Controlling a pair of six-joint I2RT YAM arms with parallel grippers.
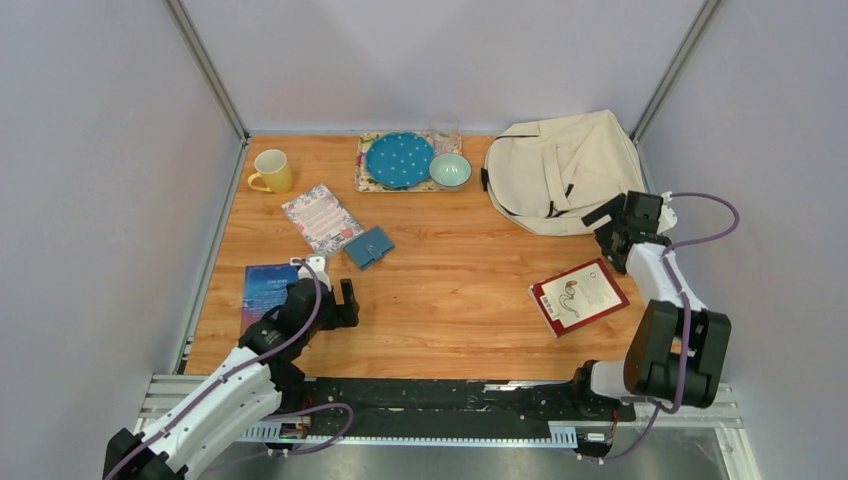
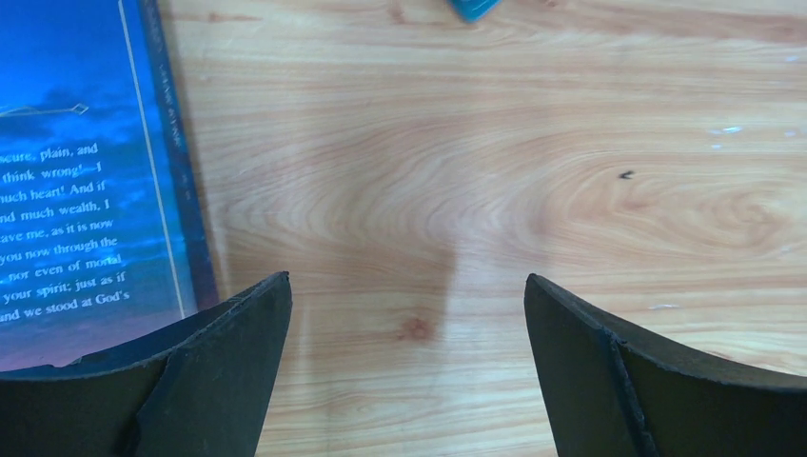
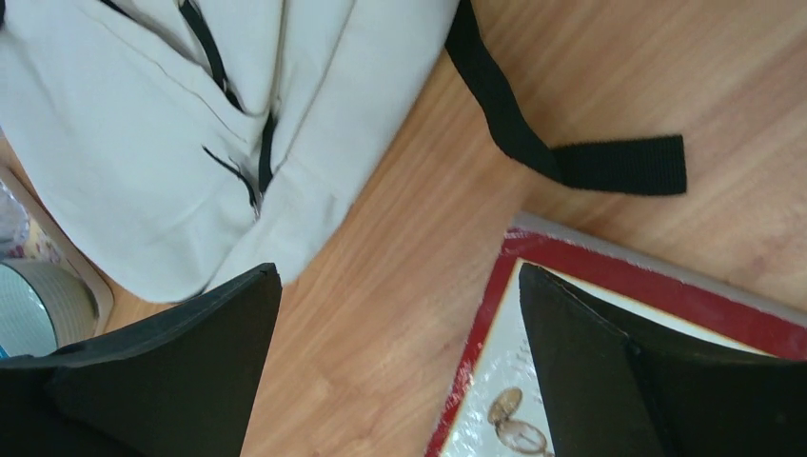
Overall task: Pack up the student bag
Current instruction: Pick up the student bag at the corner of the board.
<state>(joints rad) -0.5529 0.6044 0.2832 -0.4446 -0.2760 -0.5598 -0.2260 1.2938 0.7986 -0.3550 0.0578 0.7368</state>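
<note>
Both grippers are held spread wide above the wooden table (image 1: 460,290), nothing grasped.
The large cream fabric backpack (image 1: 560,170) with black straps is laid flat just beyond the right gripper (image 1: 612,228). A red-bordered book (image 1: 578,295) is seen close in front of it, and a blue paperback (image 2: 76,171) beside the left gripper (image 2: 407,286).

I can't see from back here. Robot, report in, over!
Left gripper open, empty, by blue book. Right gripper open, empty, near bag. Bag flat, looks zipped. Nothing on it.
</note>
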